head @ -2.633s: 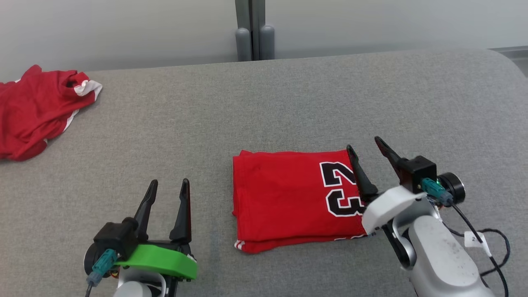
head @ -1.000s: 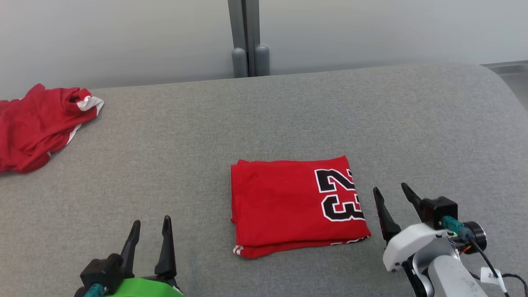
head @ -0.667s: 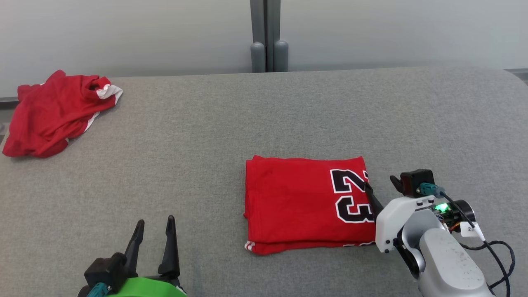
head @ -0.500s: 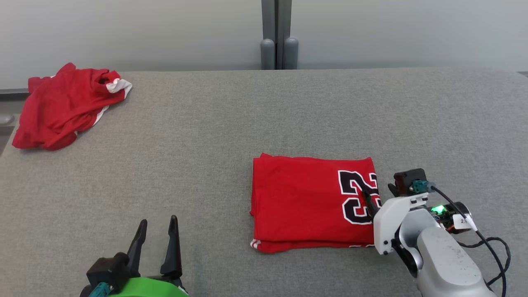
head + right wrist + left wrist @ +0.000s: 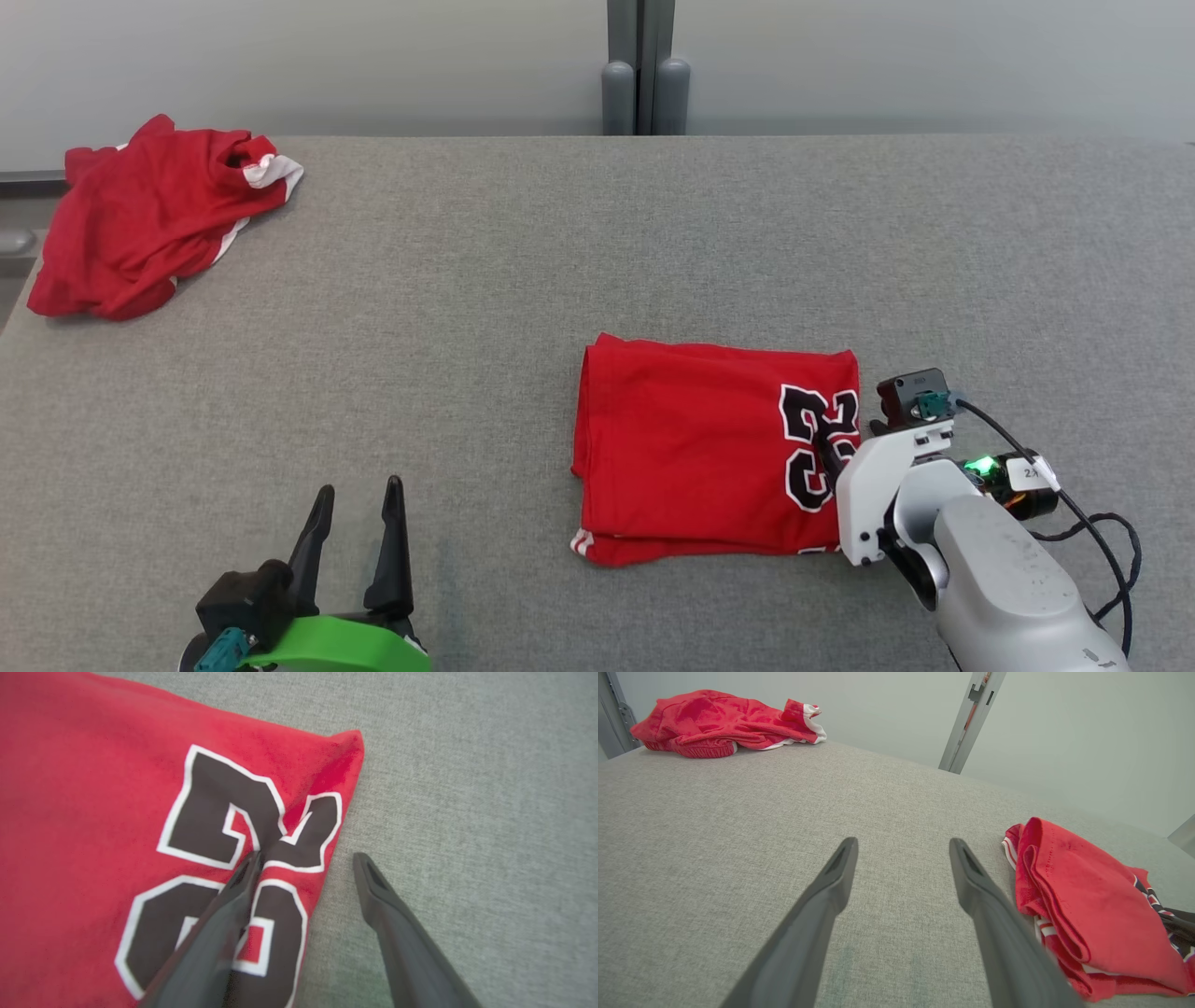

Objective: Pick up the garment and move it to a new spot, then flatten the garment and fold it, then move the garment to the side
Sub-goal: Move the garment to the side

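Fold looks done, so it's the move-aside step: R gripper point(image 5: 308, 858), jaws wide, straddles the folded garment's point(image 5: 691, 448) right edge, one finger on the "23", the other on the table point(image 5: 560, 233) beside it. Next: pinch all layers w/o spilling the fold. L gripper point(image 5: 359, 485), open & empty, sits well left of the garment, with bare table all round it and a crumpled red jersey point(image 5: 149, 224) far to its back-left.

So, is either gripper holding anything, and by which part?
Nothing is held. The right gripper, open, has one finger on the folded garment, one beside it; the left gripper is open.
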### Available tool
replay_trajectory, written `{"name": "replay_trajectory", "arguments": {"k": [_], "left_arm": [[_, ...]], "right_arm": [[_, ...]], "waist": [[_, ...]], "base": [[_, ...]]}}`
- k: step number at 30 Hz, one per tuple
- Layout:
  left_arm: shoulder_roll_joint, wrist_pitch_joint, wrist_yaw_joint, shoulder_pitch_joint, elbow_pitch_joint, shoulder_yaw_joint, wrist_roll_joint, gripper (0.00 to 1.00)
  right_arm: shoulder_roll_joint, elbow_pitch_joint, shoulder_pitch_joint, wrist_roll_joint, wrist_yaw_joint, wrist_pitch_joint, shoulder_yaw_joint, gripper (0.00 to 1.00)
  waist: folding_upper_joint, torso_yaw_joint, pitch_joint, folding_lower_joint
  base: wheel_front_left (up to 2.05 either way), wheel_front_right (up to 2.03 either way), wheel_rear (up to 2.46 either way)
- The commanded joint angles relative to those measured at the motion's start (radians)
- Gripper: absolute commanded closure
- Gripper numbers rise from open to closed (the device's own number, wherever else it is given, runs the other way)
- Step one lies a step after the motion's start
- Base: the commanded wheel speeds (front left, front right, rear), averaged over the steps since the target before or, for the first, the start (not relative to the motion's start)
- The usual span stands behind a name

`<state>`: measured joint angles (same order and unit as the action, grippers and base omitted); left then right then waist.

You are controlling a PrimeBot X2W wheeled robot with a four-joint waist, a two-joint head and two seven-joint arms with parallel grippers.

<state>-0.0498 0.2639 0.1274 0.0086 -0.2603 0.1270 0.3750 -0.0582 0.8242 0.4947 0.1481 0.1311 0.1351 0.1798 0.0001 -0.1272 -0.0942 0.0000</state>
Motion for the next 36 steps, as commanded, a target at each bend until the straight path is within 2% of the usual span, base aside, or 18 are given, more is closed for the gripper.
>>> {"name": "replay_trajectory", "arguments": {"k": [1, 4, 11, 21, 23, 29, 36], "left_arm": [[-0.002, 0.001, -0.003, -0.019, -0.001, -0.001, 0.007, 0.0], [-0.002, 0.001, -0.002, -0.024, 0.004, 0.0, 0.002, 0.0], [-0.002, 0.001, -0.001, -0.036, 0.021, 0.013, -0.013, 0.0], [-0.002, 0.001, 0.002, -0.09, 0.046, 0.025, -0.053, 0.0], [-0.004, 0.001, 0.003, -0.109, 0.05, 0.023, -0.068, 0.0], [-0.032, 0.001, 0.004, -0.149, 0.044, 0.035, -0.096, 0.0], [-0.065, 0.0, 0.004, -0.195, 0.046, 0.072, -0.105, 0.0]], "right_arm": [[0.005, 0.022, 0.001, 0.008, -0.001, 0.006, 0.014, 1.0], [0.001, 0.028, 0.027, 0.021, -0.001, -0.013, 0.018, 1.0], [-0.053, 0.027, 0.094, 0.017, -0.001, -0.068, -0.002, 1.0], [-0.157, 0.017, 0.165, -0.009, -0.001, -0.104, -0.076, 1.0], [-0.159, 0.01, 0.181, -0.009, -0.001, -0.115, -0.101, 1.0], [-0.128, 0.02, 0.215, -0.008, -0.001, -0.157, -0.15, 1.0], [-0.082, 0.061, 0.26, -0.014, -0.001, -0.21, -0.192, 1.0]], "waist": [[-0.0001, 0.006, -0.006, 0.0], [-0.0001, 0.018, -0.016, 0.0], [-0.0001, 0.071, -0.043, 0.0], [-0.0001, 0.232, -0.133, 0.0], [-0.0001, 0.293, -0.167, 0.0], [-0.0001, 0.413, -0.228, 0.0], [-0.0001, 0.462, -0.269, 0.0]], "base": [[0.0, 0.0, 0.0], [0.0, 0.0, 0.0], [0.0, 0.0, 0.0], [0.0, 0.0, 0.0], [0.0, 0.0, 0.0], [0.0, 0.0, 0.0], [0.0, 0.0, 0.0]]}}
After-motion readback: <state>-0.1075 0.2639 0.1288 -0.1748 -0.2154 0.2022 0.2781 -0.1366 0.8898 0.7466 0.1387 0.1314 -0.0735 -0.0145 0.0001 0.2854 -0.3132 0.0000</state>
